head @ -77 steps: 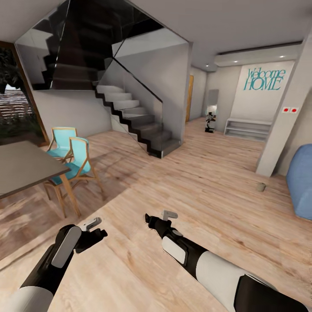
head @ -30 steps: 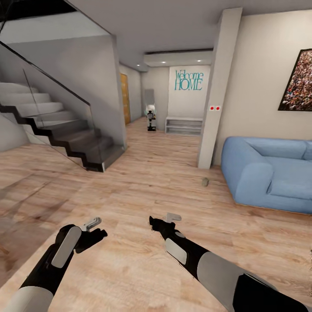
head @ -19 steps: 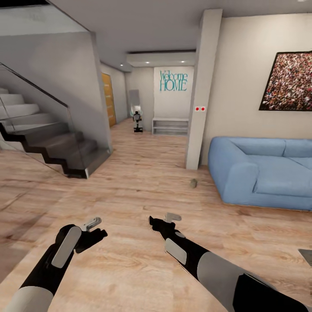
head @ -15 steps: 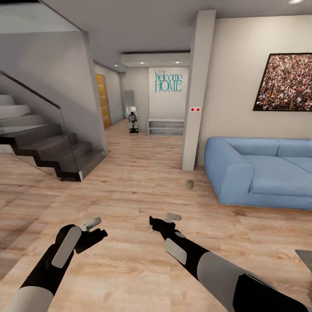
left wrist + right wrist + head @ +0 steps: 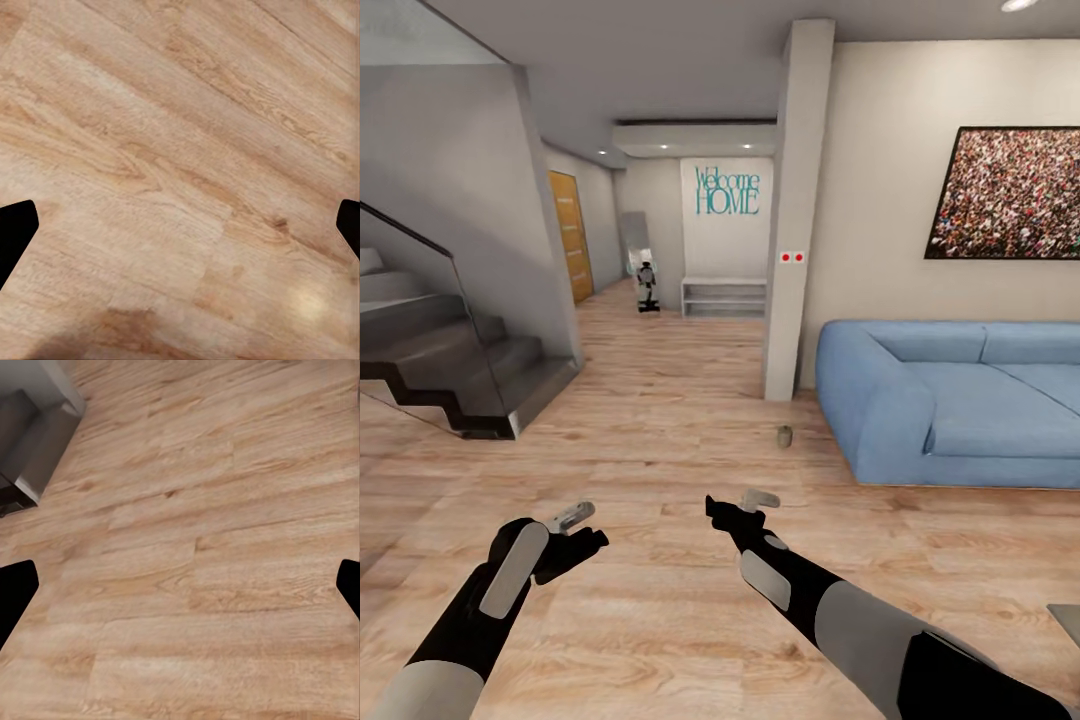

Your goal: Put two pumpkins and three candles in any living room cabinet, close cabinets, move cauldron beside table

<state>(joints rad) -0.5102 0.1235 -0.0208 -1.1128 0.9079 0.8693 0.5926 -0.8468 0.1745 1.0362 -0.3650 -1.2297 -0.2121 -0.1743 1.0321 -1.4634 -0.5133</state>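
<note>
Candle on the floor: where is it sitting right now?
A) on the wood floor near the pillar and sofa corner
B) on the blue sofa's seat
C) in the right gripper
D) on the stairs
A: the candle stands on the floor, between the pillar and the sofa.

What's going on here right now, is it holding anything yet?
Nothing is held yet. The robot is out on the wooden floor of the living area, with the left gripper and the right gripper both open and empty, held out low in front of it. One candle stands on the floor ahead, near the base of the pillar and just off the corner of the blue sofa. A pale grey table corner sits at the head view's right edge.
</note>
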